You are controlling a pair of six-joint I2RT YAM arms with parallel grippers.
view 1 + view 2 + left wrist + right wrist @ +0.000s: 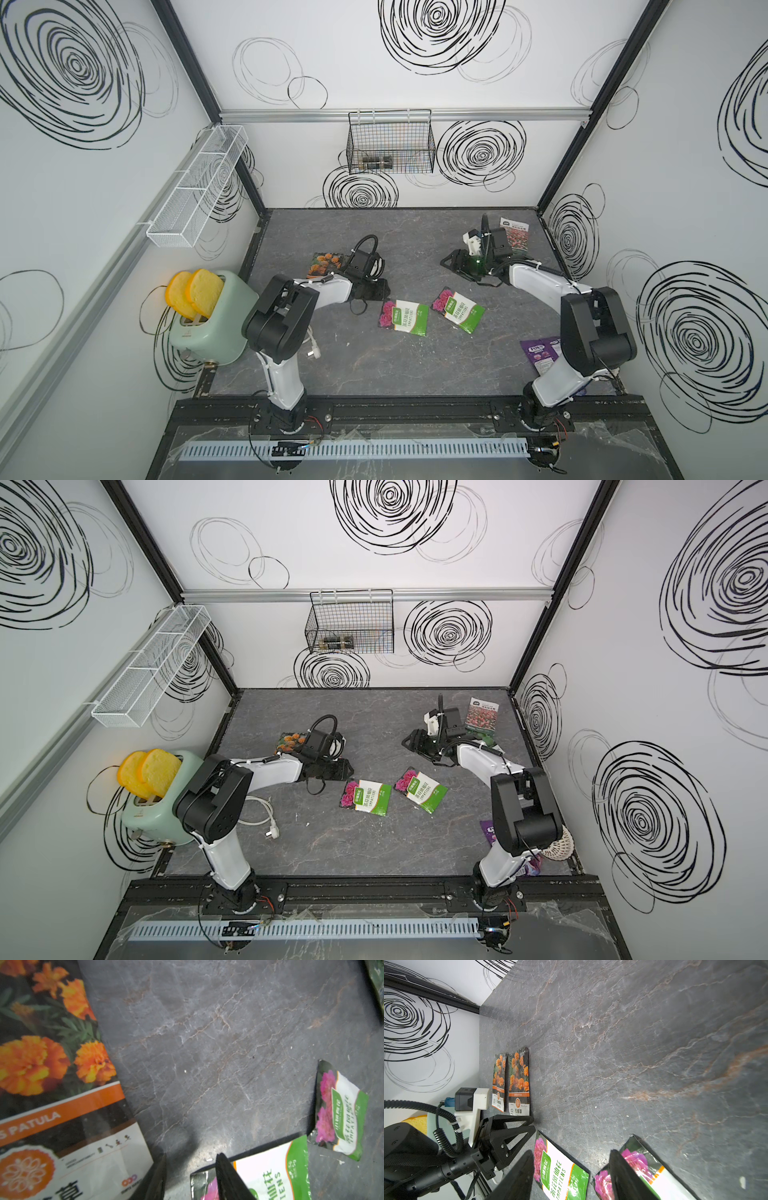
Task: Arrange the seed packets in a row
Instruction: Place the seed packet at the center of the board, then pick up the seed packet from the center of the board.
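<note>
On the tabletop (374,365), two marigold packets (519,1080) lie side by side (likely the row's start); two impatiens packets (403,318) sit askew at centre, a flower-field packet (515,237) far off. The left end effector (191,1159) and right end effector (571,1155) hang spread and empty. Readable: "PATULA", "IMPATIENS".

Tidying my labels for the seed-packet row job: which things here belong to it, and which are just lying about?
Belongs: orange-flower packet nearer the wall; its orange-flower twin; pink-flower packet; second pink-flower packet; red flower-field packet; probably a dark-green packet, mostly out of frame.

Lying about: toaster with bread; purple pouch; black wire basket; white mesh shelf; loose plug.
</note>
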